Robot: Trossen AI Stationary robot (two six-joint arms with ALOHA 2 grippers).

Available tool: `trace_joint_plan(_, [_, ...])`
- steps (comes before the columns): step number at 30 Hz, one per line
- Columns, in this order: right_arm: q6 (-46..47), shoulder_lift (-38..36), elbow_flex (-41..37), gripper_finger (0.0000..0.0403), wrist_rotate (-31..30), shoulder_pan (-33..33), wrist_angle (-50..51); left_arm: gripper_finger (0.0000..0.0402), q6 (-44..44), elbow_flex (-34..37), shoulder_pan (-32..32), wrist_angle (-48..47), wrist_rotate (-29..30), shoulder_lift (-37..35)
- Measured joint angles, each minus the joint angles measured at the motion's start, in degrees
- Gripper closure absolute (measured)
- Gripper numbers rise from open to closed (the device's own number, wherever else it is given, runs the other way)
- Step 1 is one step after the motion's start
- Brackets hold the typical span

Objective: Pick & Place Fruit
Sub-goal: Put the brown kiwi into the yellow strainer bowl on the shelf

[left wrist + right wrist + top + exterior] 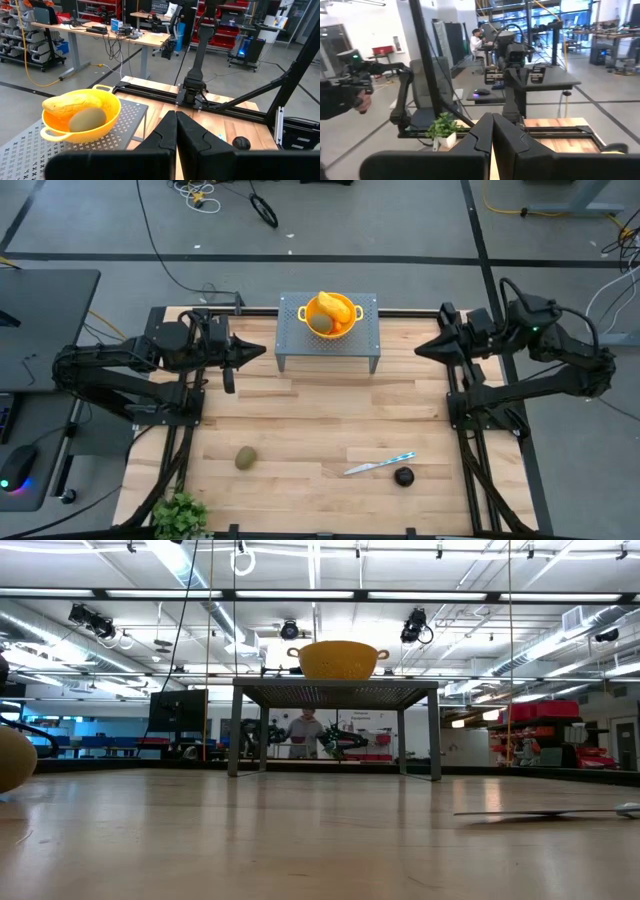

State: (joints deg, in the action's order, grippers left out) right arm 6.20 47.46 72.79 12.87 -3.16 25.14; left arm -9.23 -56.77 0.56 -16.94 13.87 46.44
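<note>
I see fruit in two places. The yellow bowl point(331, 314) sits on a small gray metal stand point(290, 340) at 12 o'clock on the table, and it already holds a long yellow-orange fruit point(72, 103) and an olive-brown oval point(87, 120). Two pieces are not put away yet: another olive-brown fruit point(245, 458) at about 7 o'clock and a dark round fruit point(403, 476) at about 5 o'clock. A knife point(379, 464) lies just beside the dark one, at its 10 o'clock side. My left gripper point(262, 350) waits up high at about 10 o'clock with its fingers pressed together and nothing in them. My right gripper point(420, 348) waits at about 2 o'clock, also closed tight and empty. I think both need to open before I go down for a fruit. What worries me is the dark fruit: it is round and could roll off if I bump it, and the knife is so close that a finger could hit it and push it. The bowl sits high, so a bad drop could tip it.
</note>
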Motion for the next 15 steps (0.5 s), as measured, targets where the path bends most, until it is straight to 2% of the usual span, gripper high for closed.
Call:
trace_joint_plan(3, [-0.6, 0.1, 0.0, 0.0385, -2.9, 0.0, 0.7, 0.0397, 0.0, 0.0, 0.0, -0.2, 0.0, 0.0])
trace_joint_plan(11, [-4.7, 0.2, 0.0, 0.0385, -16.5, 0.0, 5.7, 0.0397, 0.0, 0.0, 0.0, -0.2, 0.0, 0.0])
trace_joint_plan(15, [-7.1, 0.2, 0.0, 0.0385, -18.4, 0.0, 6.5, 0.0397, 0.0, 0.0, 0.0, -0.2, -0.2, 0.0])
